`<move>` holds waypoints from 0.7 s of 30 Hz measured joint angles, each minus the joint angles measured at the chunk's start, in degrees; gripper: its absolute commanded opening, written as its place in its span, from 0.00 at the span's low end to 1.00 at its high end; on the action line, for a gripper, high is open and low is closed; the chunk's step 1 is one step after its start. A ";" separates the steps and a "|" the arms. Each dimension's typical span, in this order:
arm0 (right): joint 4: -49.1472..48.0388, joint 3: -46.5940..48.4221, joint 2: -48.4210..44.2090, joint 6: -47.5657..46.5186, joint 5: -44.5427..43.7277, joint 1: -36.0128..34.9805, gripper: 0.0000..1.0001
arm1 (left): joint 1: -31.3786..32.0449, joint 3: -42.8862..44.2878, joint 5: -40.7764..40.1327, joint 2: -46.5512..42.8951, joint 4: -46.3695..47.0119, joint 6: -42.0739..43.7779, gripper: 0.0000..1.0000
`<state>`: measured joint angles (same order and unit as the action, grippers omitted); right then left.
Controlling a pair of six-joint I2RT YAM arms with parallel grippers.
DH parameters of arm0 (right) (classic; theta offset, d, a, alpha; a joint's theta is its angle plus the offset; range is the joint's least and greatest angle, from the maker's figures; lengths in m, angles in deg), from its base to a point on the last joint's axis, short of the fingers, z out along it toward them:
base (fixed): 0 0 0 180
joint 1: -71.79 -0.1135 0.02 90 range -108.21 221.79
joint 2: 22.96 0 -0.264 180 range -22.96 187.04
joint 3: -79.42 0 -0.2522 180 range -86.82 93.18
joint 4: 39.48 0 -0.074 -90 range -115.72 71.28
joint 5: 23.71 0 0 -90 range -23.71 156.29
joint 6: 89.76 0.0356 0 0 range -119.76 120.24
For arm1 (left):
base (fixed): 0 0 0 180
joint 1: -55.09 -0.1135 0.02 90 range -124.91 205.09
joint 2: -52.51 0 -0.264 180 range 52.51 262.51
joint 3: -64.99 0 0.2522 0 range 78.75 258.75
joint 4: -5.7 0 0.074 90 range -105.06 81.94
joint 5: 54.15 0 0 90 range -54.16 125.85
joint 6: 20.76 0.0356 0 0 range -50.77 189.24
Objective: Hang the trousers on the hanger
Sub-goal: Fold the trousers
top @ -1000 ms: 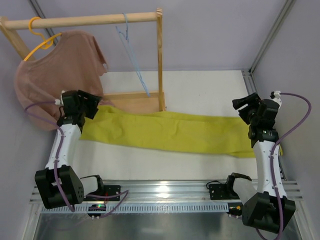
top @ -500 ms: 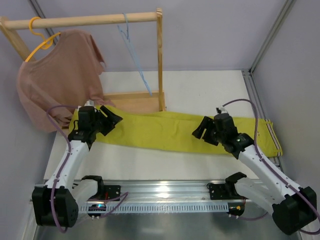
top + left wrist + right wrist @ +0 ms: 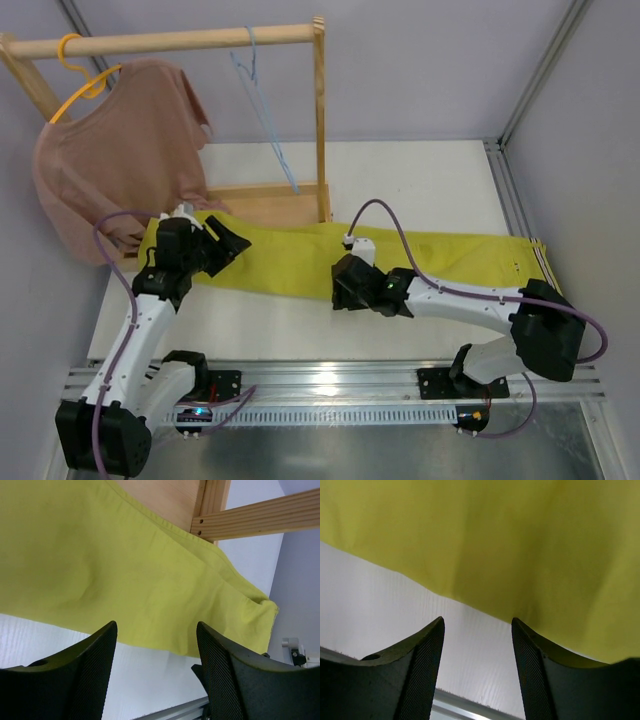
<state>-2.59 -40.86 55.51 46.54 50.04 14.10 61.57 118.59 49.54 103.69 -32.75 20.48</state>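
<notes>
The yellow-green trousers (image 3: 450, 255) lie flat and stretched across the table, striped waistband at the right. The thin light-blue hanger (image 3: 265, 120) hangs empty from the wooden rail, above the left part of the trousers. My left gripper (image 3: 222, 243) hovers open over the trousers' left end; in its wrist view the fingers (image 3: 156, 630) frame the cloth's near edge (image 3: 100, 565) with nothing between them. My right gripper (image 3: 343, 290) sits low at the middle of the near edge, open; its fingers (image 3: 477, 622) straddle bare table just short of the cloth (image 3: 510, 540).
A wooden rack, with its post (image 3: 320, 120) and base board (image 3: 265, 205), stands at the back left. A dusty-pink T-shirt (image 3: 120, 150) hangs on a yellow hanger (image 3: 80, 80) at the rail's left end. A metal rail (image 3: 330, 375) runs along the table's near edge.
My right arm has swung left from the waistband end to the middle of the trousers' near edge, jaws narrowing a little. The left arm came over the left end, then stayed put.
</notes>
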 measured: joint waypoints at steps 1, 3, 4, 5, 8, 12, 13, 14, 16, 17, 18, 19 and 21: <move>-1.05 0.66 1.14 -1.18 -1.20 -0.68 0.58 | 0.00 0.63 -0.24 0.02 -0.13 0.04 0.65; -3.21 1.20 2.71 -4.81 -2.80 -1.81 0.56 | 0.00 1.81 -0.87 0.02 -0.85 0.20 0.65; -4.02 1.20 3.08 -6.93 -2.93 -2.25 0.54 | 0.00 2.40 -1.42 0.07 -1.40 0.17 0.65; -4.39 1.18 3.23 -8.59 -2.84 -2.58 0.52 | 0.00 2.86 -1.95 0.09 -1.97 0.15 0.65; -4.81 1.31 3.19 -12.81 -1.75 -3.13 0.51 | 0.00 4.66 -3.74 0.63 -5.11 -0.31 0.64; -4.63 1.40 1.14 -17.51 0.15 -3.23 0.51 | 0.00 6.49 -6.34 1.99 -8.98 -1.53 0.64; -4.72 1.40 0.24 -18.71 0.37 -3.23 0.51 | 0.00 6.95 -6.84 2.36 -10.21 -1.84 0.63; -5.01 1.36 -0.76 -20.17 0.79 -3.23 0.51 | 0.00 7.37 -7.28 2.73 -11.02 -1.99 0.63; -6.29 1.22 -1.77 -22.40 2.08 -3.21 0.50 | 0.00 7.87 -8.11 2.97 -11.82 -2.05 0.63; -7.39 1.03 -1.97 -23.34 2.71 -3.23 0.49 | 0.00 7.87 -8.57 2.78 -11.89 -2.05 0.63; -8.11 0.76 -1.92 -23.91 2.95 -3.23 0.47 | 0.00 7.85 -8.98 2.51 -11.98 -1.99 0.64; -8.55 0.48 -1.70 -24.33 2.89 -3.28 0.46 | 0.00 7.80 -9.51 2.05 -11.89 -1.90 0.64; -8.87 0.00 -0.81 -24.57 1.64 -3.28 0.46 | 0.00 7.52 -10.58 0.35 -11.91 -1.62 0.64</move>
<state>-11.46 -40.86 54.71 21.97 51.67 10.82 61.57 126.10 38.96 104.04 -44.66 18.87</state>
